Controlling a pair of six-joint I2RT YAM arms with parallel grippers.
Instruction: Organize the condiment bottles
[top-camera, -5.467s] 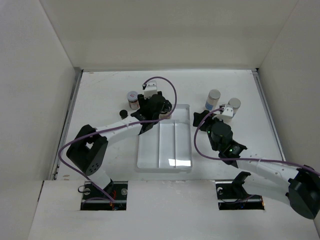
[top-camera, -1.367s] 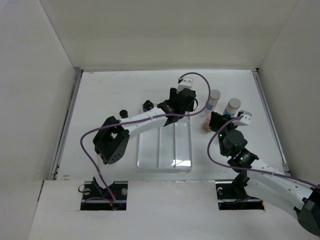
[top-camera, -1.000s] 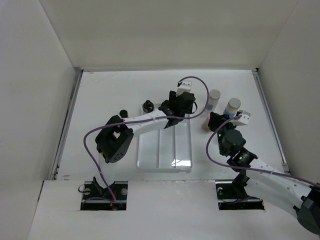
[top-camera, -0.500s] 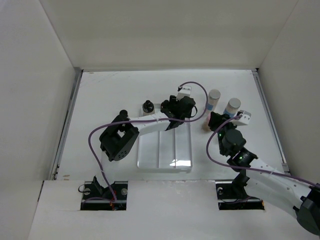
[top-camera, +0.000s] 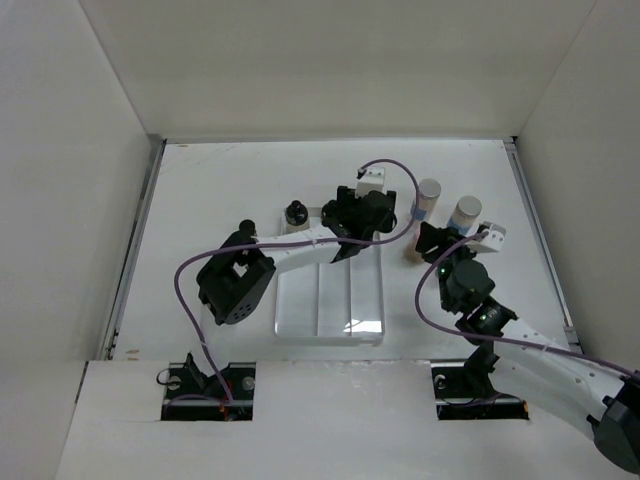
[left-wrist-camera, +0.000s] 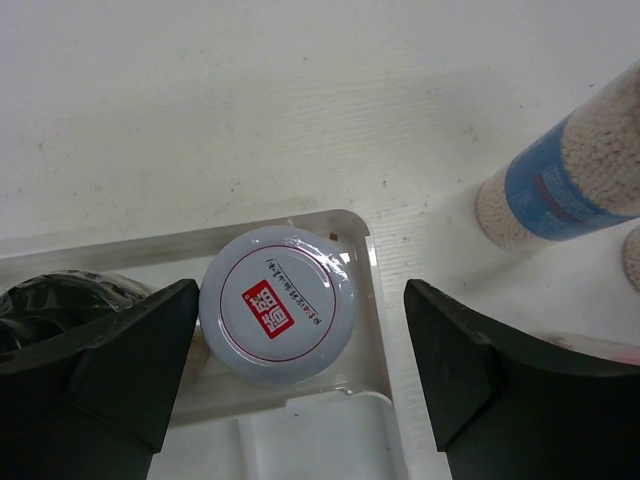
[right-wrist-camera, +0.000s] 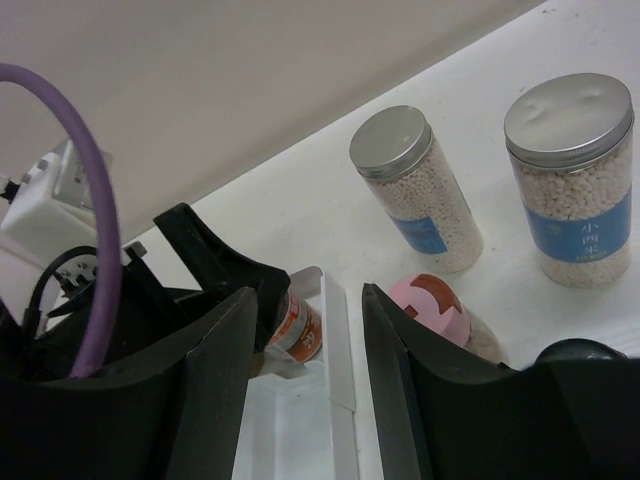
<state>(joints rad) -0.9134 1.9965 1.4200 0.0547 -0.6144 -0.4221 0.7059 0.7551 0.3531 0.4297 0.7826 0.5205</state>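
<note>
My left gripper is open over the far right corner of the white tray. A white-lidded jar with a red square on its lid stands in that corner, between my left fingers. It is close to the left finger and well apart from the right one. A dark black-capped bottle sits beside it in the tray. My right gripper is open and empty beside a pink-lidded bottle. Two grey-lidded, blue-labelled bottles stand beyond it.
A black-capped bottle stands just left of the tray's far edge, and a small black one farther left. The tray's near compartments show bare white. White walls close the table on three sides.
My left arm has carried the white-lidded jar from left of the tray to its far right corner. My right gripper has swung toward the pink-lidded bottle, barely moving in the last second.
</note>
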